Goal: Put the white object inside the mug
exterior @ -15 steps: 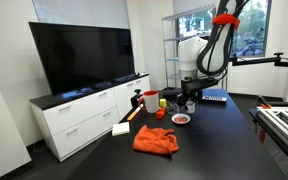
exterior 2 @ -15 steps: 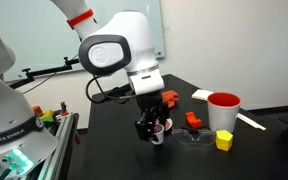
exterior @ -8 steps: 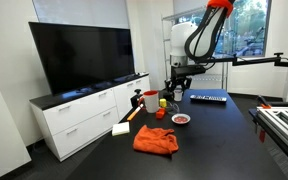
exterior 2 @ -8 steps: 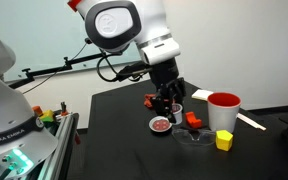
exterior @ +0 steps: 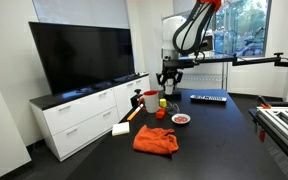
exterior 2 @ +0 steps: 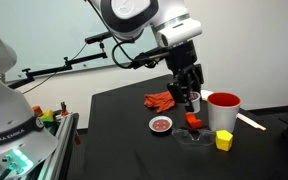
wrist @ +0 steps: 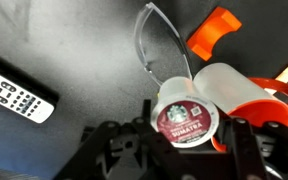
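A robot gripper (wrist: 187,137) is closed around a white pod (wrist: 184,108), with one finger on each side of it. The pod's dark round lid faces the wrist camera. It carries a circular logo and small white lettering that seems to read "Sumatra", though the print is blurred.

The pod hangs in the air just beside the mug (wrist: 242,92), which is white outside and red inside. It is near the mug's rim but not within it. In an exterior view the gripper (exterior 2: 191,99) is raised above the black table (exterior 2: 114,118), with the mug (exterior 2: 224,109) standing close by.

An orange block (wrist: 216,30) and a pair of clear safety glasses (wrist: 156,45) lie just beyond the mug. A remote control (wrist: 14,95) lies well apart, with bare tabletop between. In an exterior view, a yellow block (exterior 2: 224,140) sits in front of the mug, and a small red dish (exterior 2: 161,124) and an orange cloth (exterior 2: 162,100) lie on the gripper's other side.

One second ago the gripper was low beside the dish. It has since risen and moved across to the mug.
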### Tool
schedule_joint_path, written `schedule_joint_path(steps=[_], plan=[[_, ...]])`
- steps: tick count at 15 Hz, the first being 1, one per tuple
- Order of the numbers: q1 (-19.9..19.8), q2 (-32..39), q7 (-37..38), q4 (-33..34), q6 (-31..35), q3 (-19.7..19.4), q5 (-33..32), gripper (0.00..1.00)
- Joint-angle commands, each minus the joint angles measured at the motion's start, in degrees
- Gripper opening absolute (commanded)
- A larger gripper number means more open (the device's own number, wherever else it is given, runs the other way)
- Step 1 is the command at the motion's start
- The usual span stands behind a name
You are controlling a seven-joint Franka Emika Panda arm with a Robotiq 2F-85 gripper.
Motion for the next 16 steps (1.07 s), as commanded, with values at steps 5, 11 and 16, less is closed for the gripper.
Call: schedule_joint_path(steps=[5,11,16], plan=[[-1.2,4.3,1.0,8.6,-3.7,1.2,4.9,0.53],[-0.7,7.2,2.0,13.2,-4.2,1.4,7.0,0.52],[-0.3,8.6,3.2,15.9,-4.6,2.0,8.0,0.50]])
